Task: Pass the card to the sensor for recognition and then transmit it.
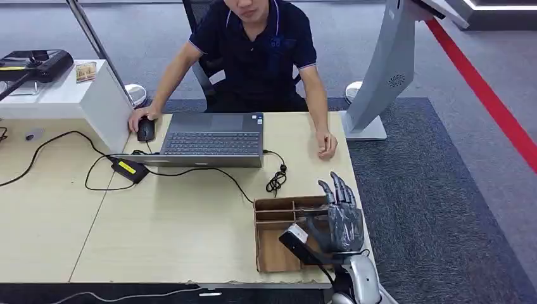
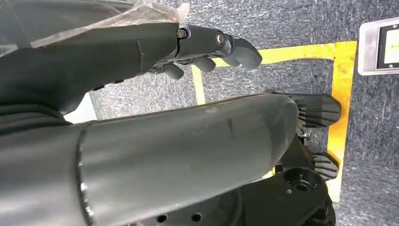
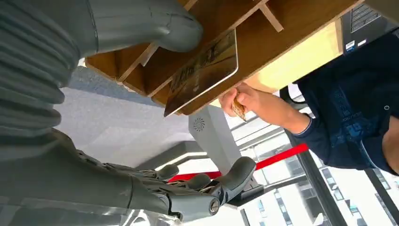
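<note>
A brown printed card stands on edge inside a wooden compartment tray at the near right of the desk. My right hand hovers over the tray with its fingers stretched out and apart. Its thumb lies close by the card's edge, while the darker fingers stay well away from it. I cannot tell whether the thumb touches the card. The grey sensor stand rises off the desk's far right corner. My left hand hangs over the carpet, fingers loosely bent, holding nothing.
A person sits across the desk, one hand on a mouse, the other hand resting near the tray. A laptop, a black cable and a power brick lie mid-desk. A white box stands far left.
</note>
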